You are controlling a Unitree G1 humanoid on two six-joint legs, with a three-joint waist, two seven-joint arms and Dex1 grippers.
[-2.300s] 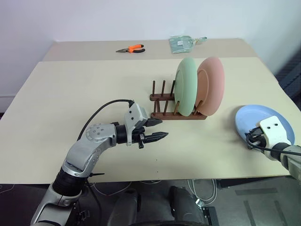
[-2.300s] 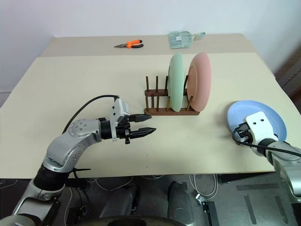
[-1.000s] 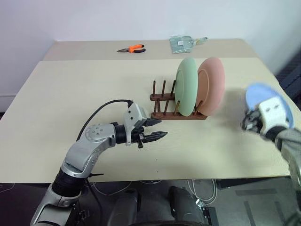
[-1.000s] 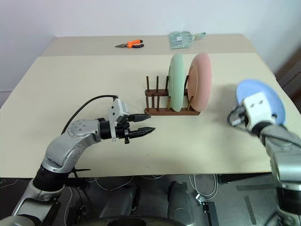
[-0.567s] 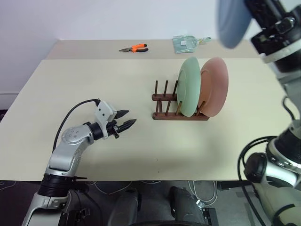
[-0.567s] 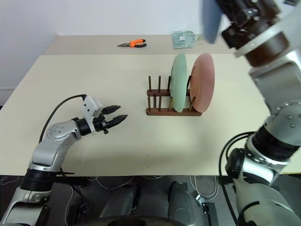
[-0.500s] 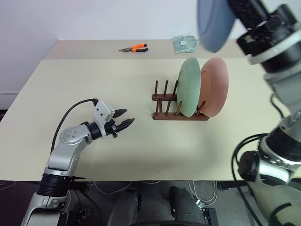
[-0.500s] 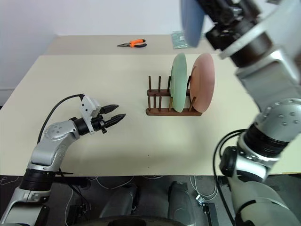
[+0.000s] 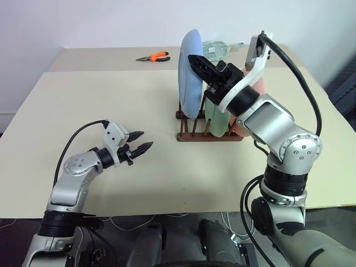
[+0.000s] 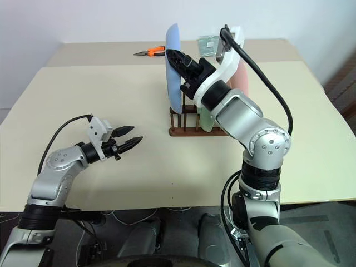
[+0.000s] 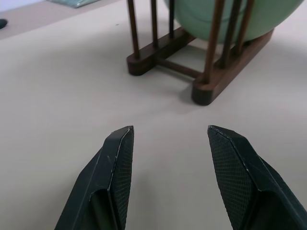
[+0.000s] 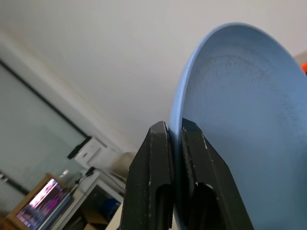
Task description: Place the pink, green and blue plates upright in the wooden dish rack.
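Low in the left of the head views the left gripper [image 9: 137, 149] is held just above the table [image 9: 83, 100], its two black fingers spread apart and empty, aimed toward the wooden dish rack [image 9: 192, 133] at centre frame. In the rack's right-hand slots the green plate [image 9: 218, 123] and, behind it, the pink plate [image 10: 243, 75] are seen standing upright. Higher up, the blue plate [image 9: 189, 72] is held on edge over the rack's free left pegs, its rim clamped between the fingers of the right gripper [image 9: 196, 60], while orange pliers [image 9: 154, 57] are left lying at the table's far edge.
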